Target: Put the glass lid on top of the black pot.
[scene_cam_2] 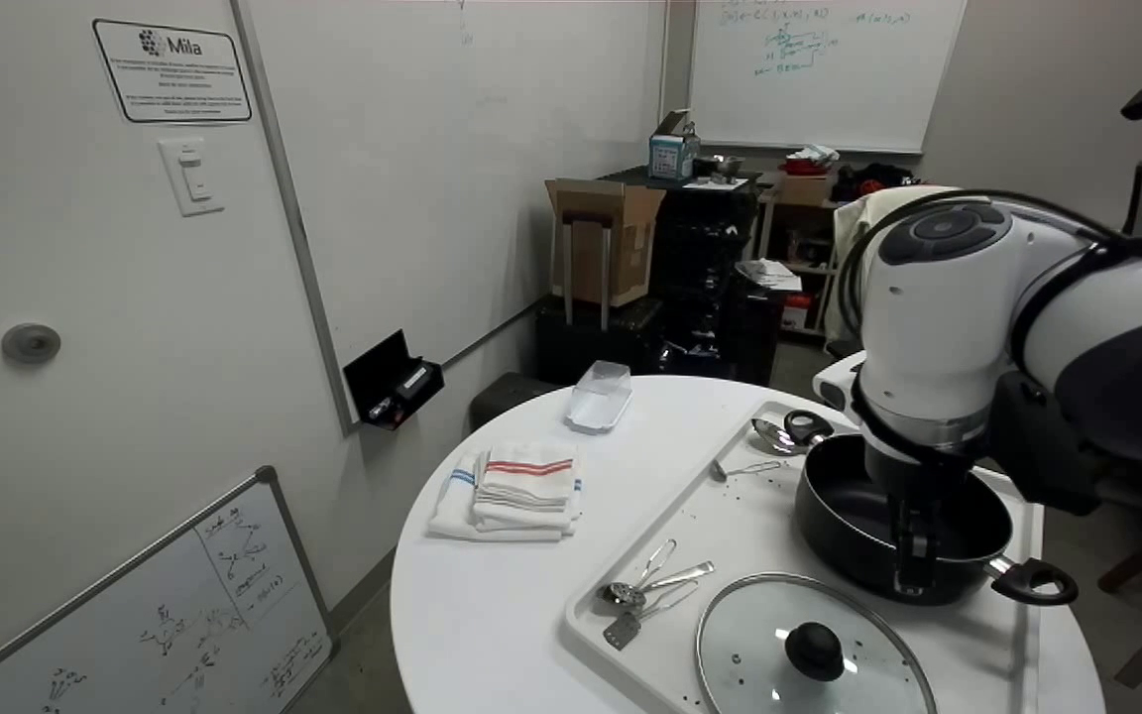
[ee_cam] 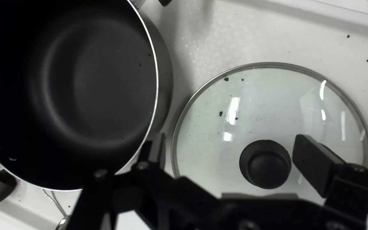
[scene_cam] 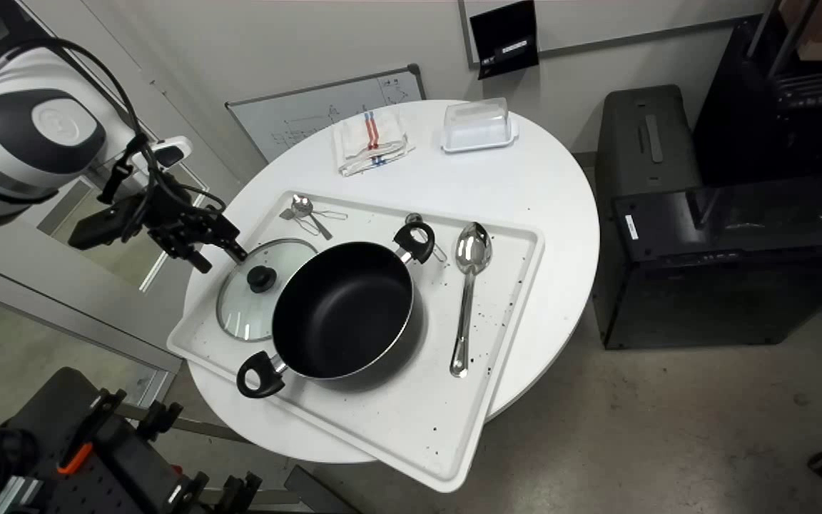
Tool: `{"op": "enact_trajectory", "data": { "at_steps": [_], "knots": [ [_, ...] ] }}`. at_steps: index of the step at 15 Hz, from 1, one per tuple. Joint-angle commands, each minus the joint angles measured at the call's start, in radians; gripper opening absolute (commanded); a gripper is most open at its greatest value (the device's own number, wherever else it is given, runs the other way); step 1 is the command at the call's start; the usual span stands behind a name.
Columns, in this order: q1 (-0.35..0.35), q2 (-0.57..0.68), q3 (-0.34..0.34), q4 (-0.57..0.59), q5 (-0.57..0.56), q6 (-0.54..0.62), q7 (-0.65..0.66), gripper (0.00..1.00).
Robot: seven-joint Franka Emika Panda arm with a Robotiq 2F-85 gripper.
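Note:
The glass lid (scene_cam: 245, 320) lies flat on the tray, its black knob up, close beside the black pot (scene_cam: 343, 310). The lid also shows in an exterior view (scene_cam_2: 754, 635) and in the wrist view (ee_cam: 267, 108). The pot stands upright, uncovered and empty; it shows in an exterior view (scene_cam_2: 839, 526) and in the wrist view (ee_cam: 97, 80). My gripper (scene_cam: 223, 260) is open and empty above the lid. In the wrist view the gripper (ee_cam: 230, 142) has the knob between its fingers in the picture, nearer the right finger. In an exterior view the gripper (scene_cam_2: 916, 580) overlaps the pot.
The white tray (scene_cam: 397, 428) has a raised rim and sits on a round white table (scene_cam: 554, 214). A large metal spoon (scene_cam: 464, 300) lies beyond the pot. Small metal utensils (scene_cam: 304, 208) lie near the lid. Folded towels (scene_cam: 372, 139) and a butter dish (scene_cam: 479, 127) stand farther back.

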Motion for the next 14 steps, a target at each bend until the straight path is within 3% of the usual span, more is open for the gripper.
{"op": "enact_trajectory", "data": {
  "at_steps": [1,14],
  "knots": [
    [0.061,0.112,-0.026,0.103,0.02,-0.019,0.007,1.0],
    [0.078,0.332,-0.01,0.312,0.176,-0.113,-0.063,1.0]
  ]
}}
